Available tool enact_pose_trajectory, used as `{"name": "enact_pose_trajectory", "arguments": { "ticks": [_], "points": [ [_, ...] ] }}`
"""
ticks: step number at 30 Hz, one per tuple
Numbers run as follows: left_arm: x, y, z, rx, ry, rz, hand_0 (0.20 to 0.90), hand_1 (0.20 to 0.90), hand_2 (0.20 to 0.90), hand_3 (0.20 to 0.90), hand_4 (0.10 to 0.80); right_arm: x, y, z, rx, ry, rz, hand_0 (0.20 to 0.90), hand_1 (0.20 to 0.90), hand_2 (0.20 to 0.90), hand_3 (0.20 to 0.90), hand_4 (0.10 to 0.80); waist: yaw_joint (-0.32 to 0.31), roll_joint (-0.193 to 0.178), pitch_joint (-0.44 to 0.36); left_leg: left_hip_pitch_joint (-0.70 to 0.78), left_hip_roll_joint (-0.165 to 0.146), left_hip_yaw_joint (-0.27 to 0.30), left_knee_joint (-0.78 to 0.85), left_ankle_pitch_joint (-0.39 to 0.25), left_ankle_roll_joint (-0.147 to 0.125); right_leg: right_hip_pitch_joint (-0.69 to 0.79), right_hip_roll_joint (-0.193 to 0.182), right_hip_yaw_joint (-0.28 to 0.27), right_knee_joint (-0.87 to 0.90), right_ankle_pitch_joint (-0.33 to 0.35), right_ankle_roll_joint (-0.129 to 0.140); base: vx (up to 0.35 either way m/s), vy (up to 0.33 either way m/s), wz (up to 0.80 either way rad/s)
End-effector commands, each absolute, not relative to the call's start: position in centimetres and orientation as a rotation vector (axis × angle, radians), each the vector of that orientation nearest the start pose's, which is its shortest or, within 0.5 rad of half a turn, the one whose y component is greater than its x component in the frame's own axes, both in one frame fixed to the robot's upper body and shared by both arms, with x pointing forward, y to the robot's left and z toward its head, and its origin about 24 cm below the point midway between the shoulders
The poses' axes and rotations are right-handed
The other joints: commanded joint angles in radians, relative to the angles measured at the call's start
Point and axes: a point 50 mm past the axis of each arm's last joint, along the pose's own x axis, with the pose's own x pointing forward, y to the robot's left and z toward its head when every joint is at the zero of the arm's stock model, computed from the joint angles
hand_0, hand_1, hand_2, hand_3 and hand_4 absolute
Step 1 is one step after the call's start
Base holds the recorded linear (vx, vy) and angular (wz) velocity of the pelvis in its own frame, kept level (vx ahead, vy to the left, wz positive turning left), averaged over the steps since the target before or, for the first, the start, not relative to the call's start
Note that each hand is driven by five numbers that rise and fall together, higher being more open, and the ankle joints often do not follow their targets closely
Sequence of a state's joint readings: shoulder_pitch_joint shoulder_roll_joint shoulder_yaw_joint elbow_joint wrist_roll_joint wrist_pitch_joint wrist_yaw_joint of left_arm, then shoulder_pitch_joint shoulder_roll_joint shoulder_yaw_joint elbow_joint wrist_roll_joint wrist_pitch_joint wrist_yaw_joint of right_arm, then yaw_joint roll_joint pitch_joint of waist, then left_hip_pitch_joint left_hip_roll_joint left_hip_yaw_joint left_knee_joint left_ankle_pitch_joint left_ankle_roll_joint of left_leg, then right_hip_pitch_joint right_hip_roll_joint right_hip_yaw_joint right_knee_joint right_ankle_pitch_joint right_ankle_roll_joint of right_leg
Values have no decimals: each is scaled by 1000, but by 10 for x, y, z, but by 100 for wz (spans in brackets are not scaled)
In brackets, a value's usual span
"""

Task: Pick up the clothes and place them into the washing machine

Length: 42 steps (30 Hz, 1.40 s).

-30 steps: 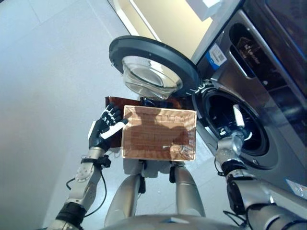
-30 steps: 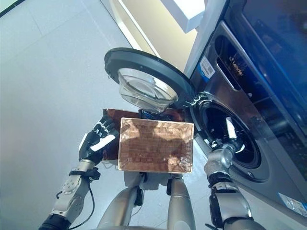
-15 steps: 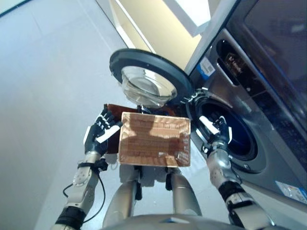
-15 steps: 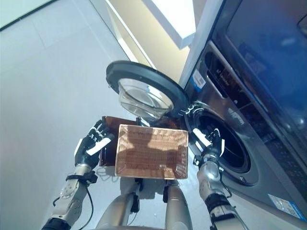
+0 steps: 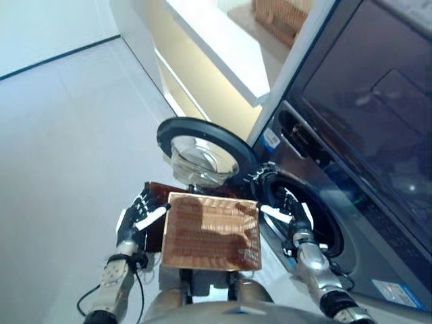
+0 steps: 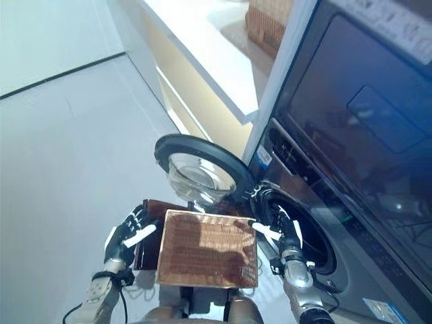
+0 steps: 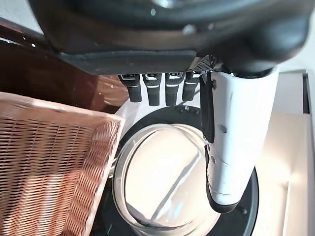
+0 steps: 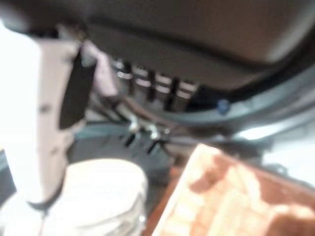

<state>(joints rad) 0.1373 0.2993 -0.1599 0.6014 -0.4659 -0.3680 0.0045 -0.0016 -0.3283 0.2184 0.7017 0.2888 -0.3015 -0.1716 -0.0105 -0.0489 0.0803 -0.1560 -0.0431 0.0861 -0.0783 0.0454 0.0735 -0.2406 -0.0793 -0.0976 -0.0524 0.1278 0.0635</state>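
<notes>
A shallow woven basket (image 5: 210,233) sits on a dark wooden stand (image 5: 155,192) in front of me; I see no clothes in it. My left hand (image 5: 138,217) hovers open at the basket's left edge, its straight fingers (image 7: 160,89) and white-covered thumb (image 7: 231,142) holding nothing. By the basket's right edge, in front of the washing machine's dark drum opening (image 5: 322,228), my right hand (image 5: 293,216) is open and empty. The round door (image 5: 177,135) stands swung open behind the basket. No garment shows in any view.
The washing machine's front (image 5: 364,142) fills the right side. A white counter (image 5: 216,40) runs along the back, with a second wicker basket (image 5: 283,17) on it. Pale floor (image 5: 61,135) lies on the left.
The whole picture has tipped upward, showing the counter. My right hand has drawn back from inside the drum opening to the basket's right edge. The left hand stays by the basket.
</notes>
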Motion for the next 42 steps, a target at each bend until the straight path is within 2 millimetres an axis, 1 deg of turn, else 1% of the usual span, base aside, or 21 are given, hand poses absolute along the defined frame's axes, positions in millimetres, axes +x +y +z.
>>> {"name": "enact_pose_trajectory", "arguments": {
  "ticks": [1, 3, 4, 5, 6, 7, 9, 10, 11, 12, 15, 16, 21, 24, 29, 31, 34, 36, 42],
  "points": [
    [187, 233, -59, -43, 259, 166, 900, 900, 900, 900, 800, 207, -240, -58, -294, 339, -115, 900, 900, 900, 900, 800, 12, -19, -60, -31, -16, 5, 71, -58, -54, 32, 21, -15, 46, -70, 15, 80, 4, -8],
    [182, 235, -64, -23, 285, 167, 900, 900, 900, 900, 800, 198, -243, -65, -320, 378, -103, 900, 900, 900, 900, 800, 16, -22, -71, -3, -15, 8, 69, -65, -53, 63, 24, -14, 38, -75, 17, 59, 1, -5],
    [182, 235, -64, -23, 285, 167, 900, 900, 900, 900, 800, 198, -243, -65, -320, 378, -103, 900, 900, 900, 900, 800, 16, -22, -71, -3, -15, 8, 69, -65, -53, 63, 24, -14, 38, -75, 17, 74, 2, 0],
    [176, 236, -69, 7, 321, 174, 900, 900, 900, 900, 800, 188, -245, -74, -346, 428, -88, 900, 900, 900, 900, 800, 21, -22, -82, 26, -16, 8, 70, -71, -53, 90, 26, -14, 37, -82, 19, 60, 1, 1],
    [173, 237, -74, 19, 346, 180, 900, 900, 900, 900, 800, 183, -244, -77, -350, 447, -79, 900, 900, 900, 900, 800, 21, -23, -87, 39, -16, 7, 71, -73, -53, 103, 28, -14, 39, -86, 18, 60, 1, 1],
    [173, 237, -74, 19, 346, 180, 900, 900, 900, 900, 800, 183, -244, -77, -350, 447, -79, 900, 900, 900, 900, 800, 21, -23, -86, 40, -16, 6, 70, -73, -53, 104, 28, -14, 38, -86, 18, 48, -4, 1],
    [163, 237, -83, 40, 401, 178, 900, 900, 900, 900, 800, 168, -240, -89, -340, 508, -52, 900, 900, 900, 900, 800, 23, -24, -103, 83, -15, 6, 60, -78, -51, 142, 32, -14, 40, -98, 17, 53, 1, 4],
    [159, 239, -87, 54, 431, 181, 900, 900, 900, 900, 800, 164, -238, -93, -349, 524, -42, 900, 900, 900, 900, 800, 23, -23, -111, 91, -14, 5, 57, -78, -52, 149, 34, -15, 43, -103, 18, 22, 1, 4],
    [159, 239, -87, 54, 431, 181, 900, 900, 900, 900, 800, 164, -238, -93, -349, 524, -42, 900, 900, 900, 900, 800, 23, -23, -110, 91, -14, 5, 57, -77, -52, 150, 34, -16, 43, -103, 18, 35, -2, 9],
    [154, 238, -92, 66, 461, 178, 900, 900, 900, 900, 800, 153, -238, -101, -334, 576, -49, 900, 900, 900, 900, 800, 23, -24, -122, 113, -15, 2, 51, -78, -53, 169, 37, -19, 43, -109, 17, 36, 5, 7],
    [144, 240, -100, 92, 515, 178, 900, 900, 900, 900, 800, 138, -232, -114, -319, 651, -47, 900, 900, 900, 900, 800, 27, -23, -138, 142, -17, 3, 42, -81, -53, 196, 40, -21, 40, -116, 18, 31, 11, 5],
    [142, 241, -102, 95, 528, 182, 900, 900, 900, 900, 800, 135, -230, -117, -314, 664, -44, 900, 900, 900, 900, 800, 28, -23, -141, 150, -17, 3, 40, -82, -53, 204, 41, -20, 39, -116, 19, 1, 8, 4],
    [134, 245, -105, 123, 563, 191, 900, 900, 900, 900, 800, 132, -222, -122, -266, 686, -56, 900, 900, 900, 900, 800, 30, -23, -152, 174, -13, 4, 21, -73, -56, 223, 46, -23, 33, -116, 20, -23, 12, 6],
    [132, 247, -105, 120, 563, 198, 900, 900, 900, 900, 800, 133, -217, -122, -275, 684, -35, 900, 900, 900, 900, 800, 34, -25, -158, 184, -11, 1, 11, -67, -58, 234, 48, -26, 27, -115, 21, -30, 14, 4],
    [127, 249, -108, 109, 582, 219, 900, 900, 900, 900, 800, 137, -214, -121, -272, 675, -36, 900, 900, 900, 900, 800, 41, -28, -164, 194, -12, 3, 5, -64, -57, 243, 51, -30, 13, -109, 23, -42, 16, 0],
    [123, 248, -114, 100, 617, 238, 900, 900, 900, 900, 800, 137, -213, -124, -253, 687, -60, 900, 900, 900, 900, 800, 44, -28, -168, 199, -11, 2, 0, -63, -58, 250, 51, -34, 8, -113, 24, -29, 16, 9],
    [122, 246, -117, 92, 637, 248, 900, 900, 900, 900, 800, 137, -210, -126, -245, 696, -59, 900, 900, 900, 900, 800, 46, -29, -168, 202, -11, 0, -2, -62, -58, 254, 51, -36, 10, -113, 22, -6, 3, 4],
    [124, 242, -118, 93, 641, 229, 900, 900, 900, 900, 800, 134, -205, -129, -260, 715, -26, 900, 900, 900, 900, 800, 45, -31, -169, 205, -11, -5, -6, -61, -58, 258, 52, -37, 7, -113, 20, -11, 2, 4],
    [129, 238, -116, 84, 624, 216, 900, 900, 900, 900, 800, 131, -201, -132, -246, 738, -36, 900, 900, 900, 900, 800, 43, -29, -171, 209, -12, -8, -9, -60, -57, 263, 52, -38, 3, -112, 20, -2, 0, 1]
  ]
}}
